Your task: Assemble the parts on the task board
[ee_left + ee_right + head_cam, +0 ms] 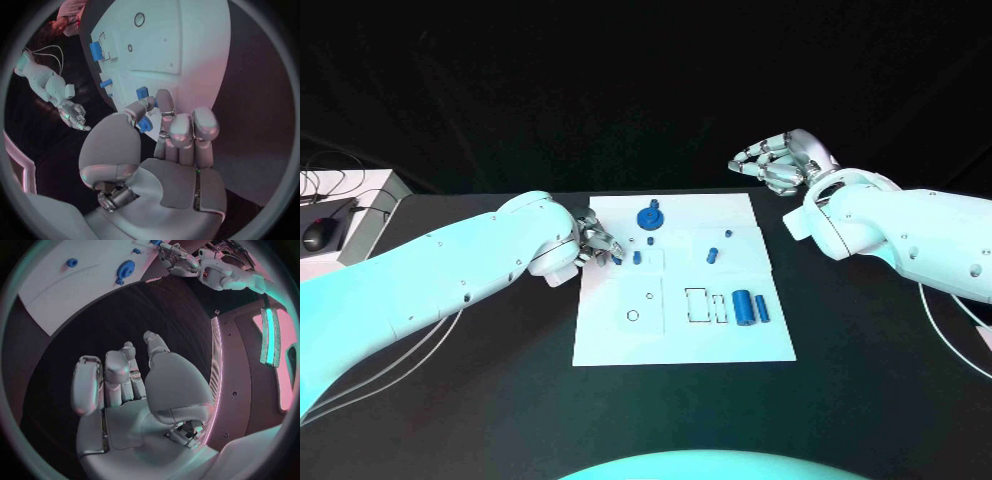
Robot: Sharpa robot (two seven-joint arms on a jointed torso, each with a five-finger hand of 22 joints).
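The white left arm reached in over the table. Its silver left hand (596, 243) pinched a small blue piece (144, 125) between thumb and a finger. The white right arm was lifted higher. Its silver right hand (780, 160) held nothing, with its fingers curled loosely and a little apart.

White rectangular task board (682, 335), flat on black bench. Blue parts: round knobbed piece (649, 217) near far edge; small pegs (713, 254) mid-board; two cylinders lying flat at right, side by side.
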